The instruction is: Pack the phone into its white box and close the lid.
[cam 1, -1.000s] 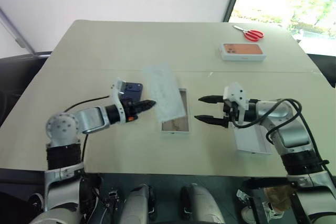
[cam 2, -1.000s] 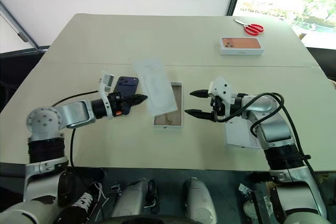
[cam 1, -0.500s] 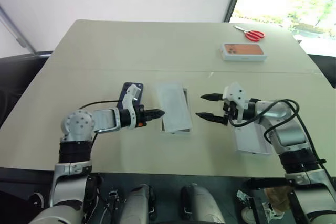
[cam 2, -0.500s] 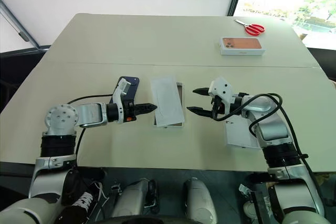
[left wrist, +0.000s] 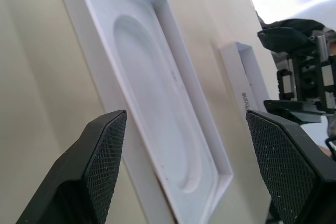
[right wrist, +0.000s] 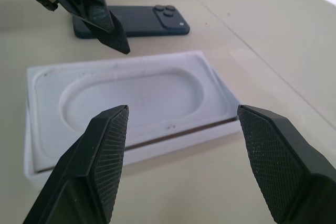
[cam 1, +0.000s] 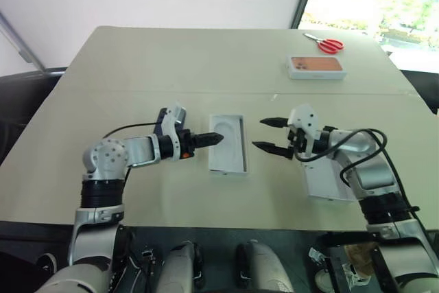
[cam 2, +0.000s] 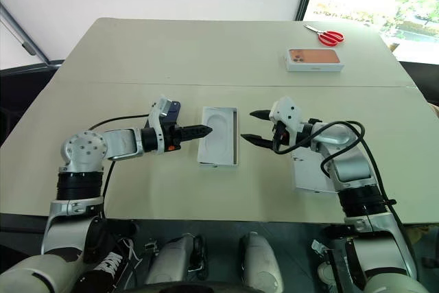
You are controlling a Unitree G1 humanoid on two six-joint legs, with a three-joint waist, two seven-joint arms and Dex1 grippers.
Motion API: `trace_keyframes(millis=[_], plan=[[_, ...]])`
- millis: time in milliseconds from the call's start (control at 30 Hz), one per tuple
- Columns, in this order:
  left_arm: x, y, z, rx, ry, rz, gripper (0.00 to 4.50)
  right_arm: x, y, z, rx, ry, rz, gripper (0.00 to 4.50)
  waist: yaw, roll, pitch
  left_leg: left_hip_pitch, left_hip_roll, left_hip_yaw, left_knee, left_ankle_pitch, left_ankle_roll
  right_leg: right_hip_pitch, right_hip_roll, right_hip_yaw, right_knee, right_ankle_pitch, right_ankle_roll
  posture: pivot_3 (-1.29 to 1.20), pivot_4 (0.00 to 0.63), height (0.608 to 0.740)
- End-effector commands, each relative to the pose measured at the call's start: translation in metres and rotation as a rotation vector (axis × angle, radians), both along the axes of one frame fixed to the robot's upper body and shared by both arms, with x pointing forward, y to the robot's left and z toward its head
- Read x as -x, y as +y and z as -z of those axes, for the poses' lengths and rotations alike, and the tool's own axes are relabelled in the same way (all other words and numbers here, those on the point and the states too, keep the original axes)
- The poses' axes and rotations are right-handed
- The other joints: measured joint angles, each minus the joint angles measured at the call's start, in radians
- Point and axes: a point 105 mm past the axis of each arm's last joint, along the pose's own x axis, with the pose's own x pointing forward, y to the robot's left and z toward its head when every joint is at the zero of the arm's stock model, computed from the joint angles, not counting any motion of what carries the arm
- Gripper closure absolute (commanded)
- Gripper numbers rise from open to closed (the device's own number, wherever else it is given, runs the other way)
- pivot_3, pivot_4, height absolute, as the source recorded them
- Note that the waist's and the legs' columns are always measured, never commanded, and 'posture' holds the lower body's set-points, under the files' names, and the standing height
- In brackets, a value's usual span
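Pincer on the left (cam 1: 214,138): fingers spread wide, nothing between them, tips aimed at the left long side of the white box (cam 1: 227,169). Hovers just beside that box, not touching.

Just left of the white box, beyond that pincer's wrist: the phone (right wrist: 131,22), flat on the tabletop (cam 1: 137,66), back up, camera cluster at one corner. Not yet packed. Likely dense for its size, rigid, glossy and slick, so apt to slide out of a weak pinch. Best taken across the two long edges near the middle, clear of the lenses; lying flush as it does, probably needs a tip under one edge first.

On the white box itself: a thin white insert (cam 1: 228,138) with a rounded recess, covering the floor, a brown seam showing beneath it. Light, flimsy stuff by the look of it.

Just right of the white box: the right pincer (cam 1: 260,134), likewise gaping and empty, pointing at the right long side.

Farther right of the white box, under the right arm: the lid (cam 1: 329,184), lying flat. Light cardboard, probably easy to dent or bow; better held by its long walls, gently.

Well beyond the white box, to the right: an orange-pictured box (cam 1: 317,67) and red scissors (cam 1: 328,44).
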Motion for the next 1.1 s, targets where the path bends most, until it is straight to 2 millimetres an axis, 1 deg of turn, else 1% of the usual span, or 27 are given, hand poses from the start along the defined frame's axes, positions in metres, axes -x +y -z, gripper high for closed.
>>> trace_keyframes(millis=[33,67,133,200,300,367,433,500,600,700,800,900,1100], plan=[[0.007,0.011,0.0,-0.087,-0.109,0.008,0.62,0.0,0.015,-0.016,-0.057,-0.037,-0.03,1.92,-0.001,0.0,0.0,0.0,0.0,0.0,0.0,0.0,0.0,0.0,0.0,0.0,0.0,0.0,0.0,0.0,0.15,0.74],[0.007,0.017,-0.001,-0.091,-0.138,-0.009,0.62,-0.001,0.019,-0.018,-0.076,-0.036,-0.027,2.4,-0.001,0.0,0.0,0.0,0.0,0.0,-0.001,0.0,0.0,0.0,0.0,0.0,0.0,0.0,0.0,0.0,0.15,0.74],[0.006,0.03,-0.003,-0.105,-0.191,-0.046,0.62,-0.002,0.027,-0.018,-0.061,-0.065,-0.025,3.44,-0.001,0.0,0.0,0.0,0.0,0.0,-0.001,0.0,0.0,0.0,0.0,0.0,0.0,-0.001,-0.002,0.0,0.15,0.74],[0.006,0.043,-0.003,-0.171,-0.272,-0.076,0.62,-0.005,0.037,-0.012,-0.031,-0.071,-0.021,4.45,-0.002,0.001,0.0,0.0,0.0,0.0,-0.001,-0.002,-0.003,-0.001,-0.001,0.0,0.0,-0.002,-0.004,0.0,0.15,0.74],[0.01,0.052,-0.006,-0.221,-0.374,-0.087,0.62,-0.01,0.048,0.003,0.083,-0.099,-0.017,4.45,-0.001,0.001,0.0,-0.001,0.0,0.0,-0.002,-0.002,-0.004,-0.002,-0.001,0.0,-0.001,-0.002,-0.004,0.0,0.15,0.74],[0.011,0.057,-0.005,-0.246,-0.408,-0.098,0.62,-0.012,0.057,0.011,0.141,-0.098,-0.017,4.45,-0.002,0.001,0.0,-0.002,0.0,0.0,-0.002,-0.002,-0.004,-0.003,-0.002,0.0,-0.001,-0.002,-0.005,0.0,0.15,0.74],[0.01,0.061,-0.006,-0.224,-0.402,-0.131,0.62,-0.013,0.064,0.016,0.162,-0.08,-0.016,4.45,-0.002,0.001,0.0,-0.003,-0.001,0.0,-0.002,-0.002,-0.004,-0.004,-0.002,0.0,-0.001,-0.002,-0.005,0.0,0.15,0.74],[0.011,0.06,-0.008,-0.203,-0.401,-0.14,0.62,-0.014,0.071,0.021,0.2,-0.086,-0.025,4.45,-0.002,0.001,0.0,-0.004,-0.001,0.0,-0.002,-0.002,-0.004,-0.005,-0.003,0.0,-0.001,-0.002,-0.005,0.0,0.15,0.74],[0.013,0.057,-0.009,-0.192,-0.41,-0.134,0.62,-0.017,0.076,0.027,0.234,-0.076,-0.015,4.45,-0.003,0.001,0.0,-0.005,-0.001,0.0,-0.002,-0.002,-0.004,-0.005,-0.002,0.0,-0.001,-0.002,-0.005,0.0,0.15,0.74],[0.012,0.057,-0.013,-0.164,-0.409,-0.163,0.62,-0.019,0.077,0.033,0.281,-0.085,-0.011,4.45,-0.003,0.001,0.0,-0.005,-0.001,0.0,-0.002,-0.002,-0.003,-0.005,-0.002,0.0,-0.001,-0.002,-0.005,0.0,0.15,0.74],[0.012,0.058,-0.013,-0.176,-0.411,-0.179,0.62,-0.022,0.069,0.035,0.354,-0.105,-0.012,4.45,-0.004,0.001,0.0,-0.005,-0.001,0.0,-0.002,-0.002,-0.003,-0.005,-0.002,0.0,-0.001,-0.002,-0.004,0.0,0.15,0.74],[0.011,0.06,-0.014,-0.174,-0.406,-0.192,0.62,-0.022,0.059,0.036,0.384,-0.096,-0.016,4.45,-0.003,0.001,0.0,-0.004,-0.001,0.0,-0.002,-0.002,-0.003,-0.005,-0.002,0.0,-0.001,-0.002,-0.004,0.0,0.15,0.74],[0.005,0.059,-0.018,-0.155,-0.41,-0.205,0.62,-0.018,0.05,0.042,0.438,-0.093,-0.043,4.45,0.001,0.001,0.0,-0.004,-0.001,0.0,-0.001,0.0,-0.001,-0.004,-0.002,-0.001,-0.001,-0.002,-0.004,0.0,0.15,0.74]])
